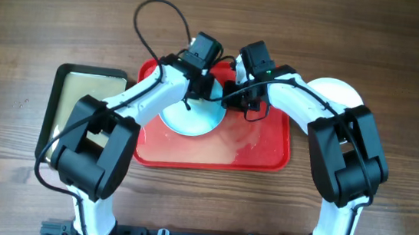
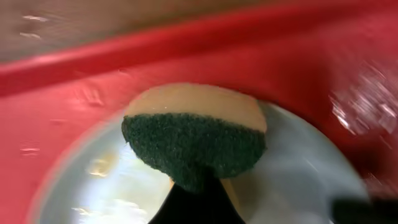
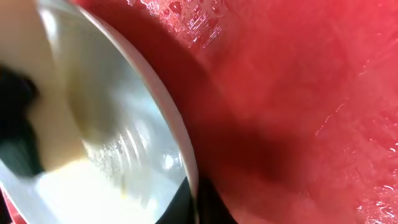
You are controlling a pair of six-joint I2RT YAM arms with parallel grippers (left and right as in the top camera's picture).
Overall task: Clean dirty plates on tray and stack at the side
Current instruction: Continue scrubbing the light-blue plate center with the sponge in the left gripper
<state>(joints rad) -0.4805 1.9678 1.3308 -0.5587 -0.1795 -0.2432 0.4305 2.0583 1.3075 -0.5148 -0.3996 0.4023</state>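
the black-rimmed tray (image 1: 91, 70) lies near the bench's left edge. just right of it, mid-bench, sits the red tray (image 1: 260, 149), with a pale-blue plate (image 1: 194, 120) in its left half. the left gripper (image 2: 198, 199) pinches a green-and-yellow sponge (image 2: 193, 143) against that plate. the right gripper (image 3: 191, 208) is clamped on the plate's rim. a white plate (image 1: 339, 91) lies off the tray's far right corner.
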